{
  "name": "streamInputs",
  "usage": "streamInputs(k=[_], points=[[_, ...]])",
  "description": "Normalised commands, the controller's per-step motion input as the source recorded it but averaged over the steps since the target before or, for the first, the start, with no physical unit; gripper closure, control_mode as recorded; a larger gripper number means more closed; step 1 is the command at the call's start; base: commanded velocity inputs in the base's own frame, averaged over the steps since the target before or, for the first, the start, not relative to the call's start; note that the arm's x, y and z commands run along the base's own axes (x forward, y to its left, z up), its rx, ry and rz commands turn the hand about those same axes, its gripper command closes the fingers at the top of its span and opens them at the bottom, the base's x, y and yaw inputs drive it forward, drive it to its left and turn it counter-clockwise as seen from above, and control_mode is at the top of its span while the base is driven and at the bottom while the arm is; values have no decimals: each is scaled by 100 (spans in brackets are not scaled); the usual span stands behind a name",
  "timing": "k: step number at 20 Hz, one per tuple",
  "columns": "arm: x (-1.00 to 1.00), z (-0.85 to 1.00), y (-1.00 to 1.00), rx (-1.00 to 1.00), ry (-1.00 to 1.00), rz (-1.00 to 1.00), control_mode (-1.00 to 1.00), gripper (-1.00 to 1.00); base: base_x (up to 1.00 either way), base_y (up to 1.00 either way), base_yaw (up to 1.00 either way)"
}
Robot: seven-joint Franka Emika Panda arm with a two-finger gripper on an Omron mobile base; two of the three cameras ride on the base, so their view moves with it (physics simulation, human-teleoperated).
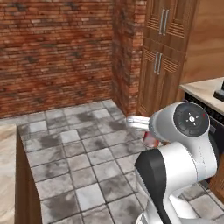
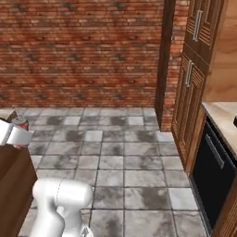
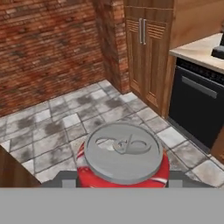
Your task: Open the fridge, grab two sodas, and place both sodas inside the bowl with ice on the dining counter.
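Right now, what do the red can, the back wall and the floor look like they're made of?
Red cylindrical soda can: likely painted aluminium, with a dull grey metal lid and pull tab. Red-brown brick wall: rough bricks, dark mortar lines. Grey tiled floor: seemingly matte stone, square tiles with mottled dark patches.

Brick wall (image 1: pixel 57 48), wooden cabinets (image 1: pixel 162 57), black oven (image 3: pixel 197 105), tiled floor (image 2: pixel 115 162).

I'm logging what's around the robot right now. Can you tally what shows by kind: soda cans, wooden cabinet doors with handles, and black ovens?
Soda cans: 1, the red can held between the fingers
Wooden cabinet doors with handles: 4, stacked in two pairs in the tall cabinet
Black ovens: 1, the oven under the worktop
Total: 6
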Motion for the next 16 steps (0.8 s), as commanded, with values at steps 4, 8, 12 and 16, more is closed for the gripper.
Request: streamInputs(k=[4,8,12,16], points=[[0,0,0,0,0,0,100,100,92,-19,53],[0,0,0,0,0,0,100,100,92,-23,51],[0,0,0,0,0,0,100,100,90,-27,50],[0,0,0,0,0,0,100,100,89,-31,49]])
